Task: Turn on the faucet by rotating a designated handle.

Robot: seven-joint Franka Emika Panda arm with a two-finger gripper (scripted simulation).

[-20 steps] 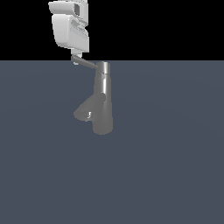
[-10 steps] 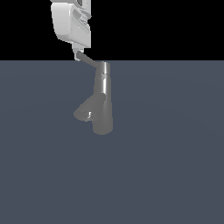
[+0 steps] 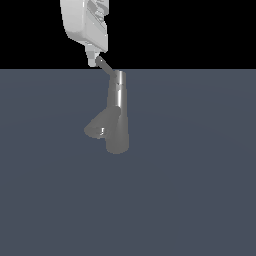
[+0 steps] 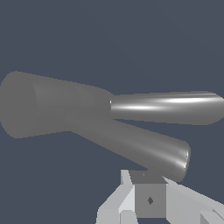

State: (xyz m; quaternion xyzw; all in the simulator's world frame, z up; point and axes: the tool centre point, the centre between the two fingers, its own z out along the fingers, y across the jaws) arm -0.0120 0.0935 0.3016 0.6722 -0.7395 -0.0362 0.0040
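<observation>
Exterior view: faucet (image 3: 118,120) stands upright mid-floor (image 3: 200,175). Thin handle (image 3: 106,65) sticks out from its top toward the view's left. Gripper (image 3: 93,59) is right at the handle's tip; can't tell if fingers are apart or together.

Wrist view: faucet's column shiny, handle (image 4: 131,146) below it, gripper (image 4: 148,199) just beside the handle.

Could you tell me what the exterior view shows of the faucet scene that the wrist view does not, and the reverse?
Only the exterior view shows the faucet standing upright on the grey surface, the arm's white body above it, and the gripper at the outer end of the handle. Only the wrist view shows the column close up as a shiny rod. Both show the faucet's column, its angled spout and the handle. Neither shows how the jaws stand.
</observation>
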